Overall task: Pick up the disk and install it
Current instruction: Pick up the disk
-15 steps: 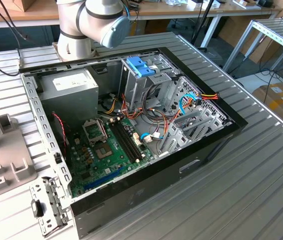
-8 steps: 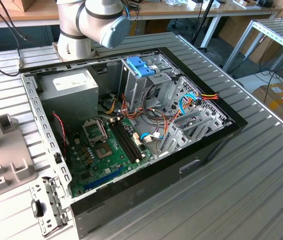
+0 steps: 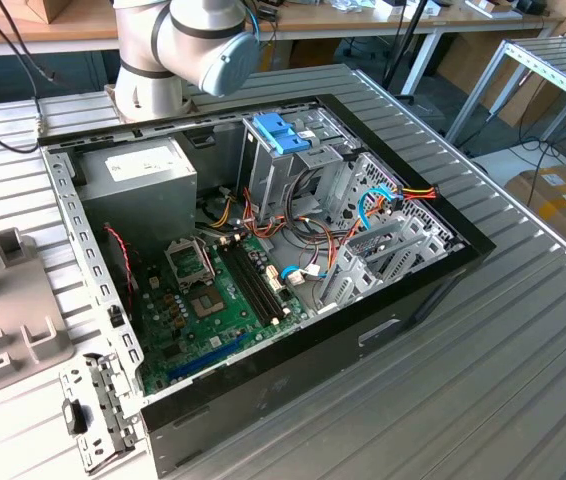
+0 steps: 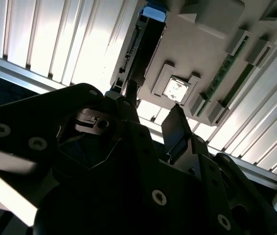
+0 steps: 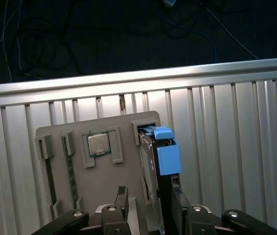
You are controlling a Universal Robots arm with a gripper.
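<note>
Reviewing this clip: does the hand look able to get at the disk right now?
Likely yes. The disk stands on edge in the grey holder, its blue end piece uncovered. The open hand sits close by it with nothing between them.

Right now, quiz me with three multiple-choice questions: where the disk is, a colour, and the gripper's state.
1. Where is the disk? A. hanging in the air B. on edge in the grey holder C. flat in a drawer
2. What colour is the disk's end piece? A. red B. blue C. yellow
3. How is the gripper? A. open B. shut on the disk C. shut on a screw
Answers: B, it stands in the holder's slot; B, its plastic end is blue in the first wrist view; A, its fingers stand apart in both wrist views.
</note>
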